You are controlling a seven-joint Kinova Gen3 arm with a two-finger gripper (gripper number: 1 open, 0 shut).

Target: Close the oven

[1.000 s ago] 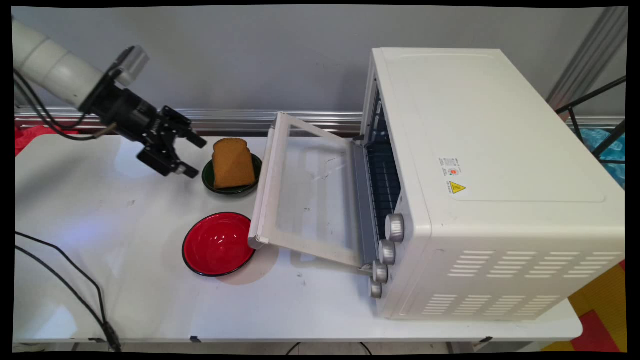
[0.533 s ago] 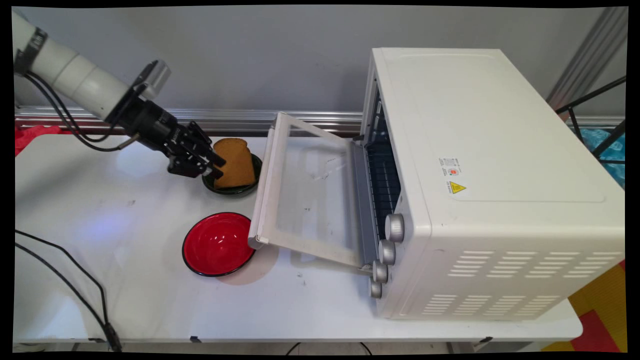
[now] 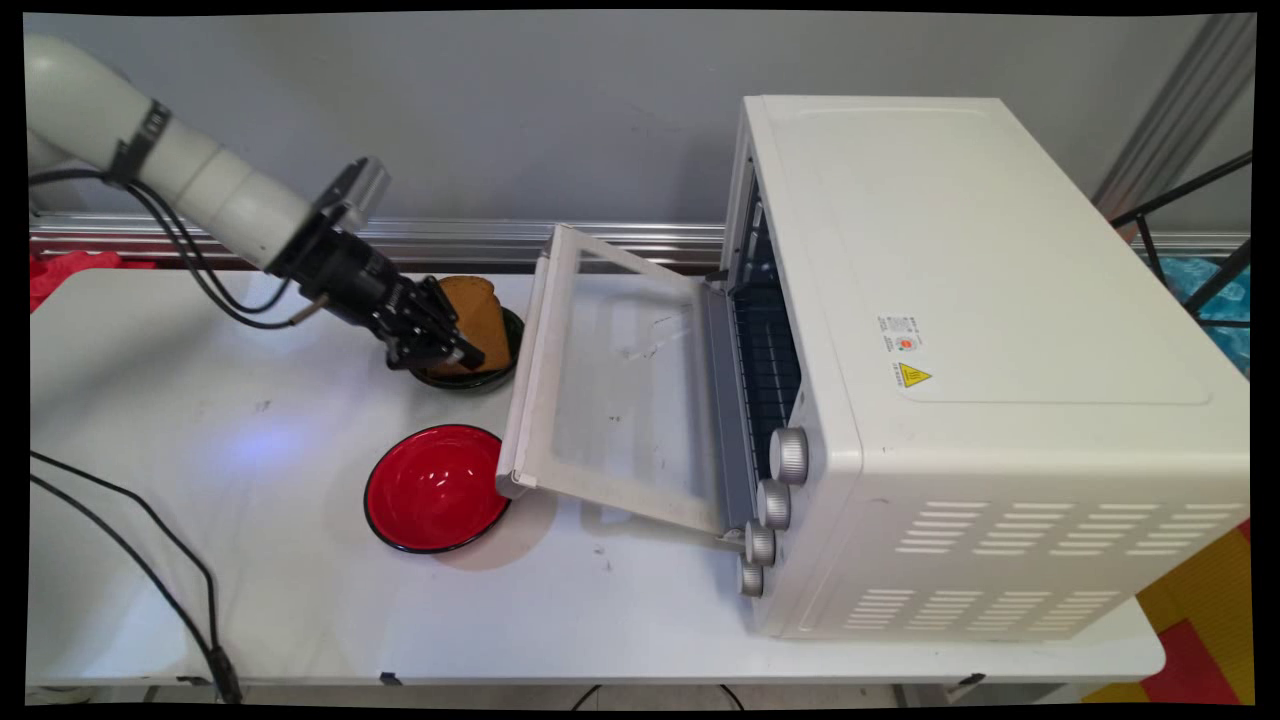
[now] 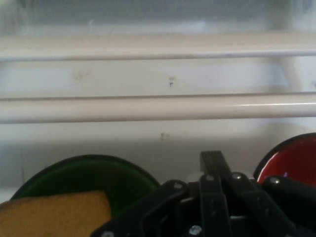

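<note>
White tabletop [image 3: 300,610] and a grey wall are framing the scene. Whether the tool [image 3: 452,345] is open or closed cannot be told; it is sitting low against the near-left side of the slice of toast [image 3: 484,312], which is lying tilted in the green bowl [image 3: 480,378]. Just right of the bowl, the oven door [image 3: 620,400] is hanging open from the white toaster oven [image 3: 1000,350]. Nearer the camera, the red bowl [image 3: 435,488] is lying beside the door's handle edge.
</note>
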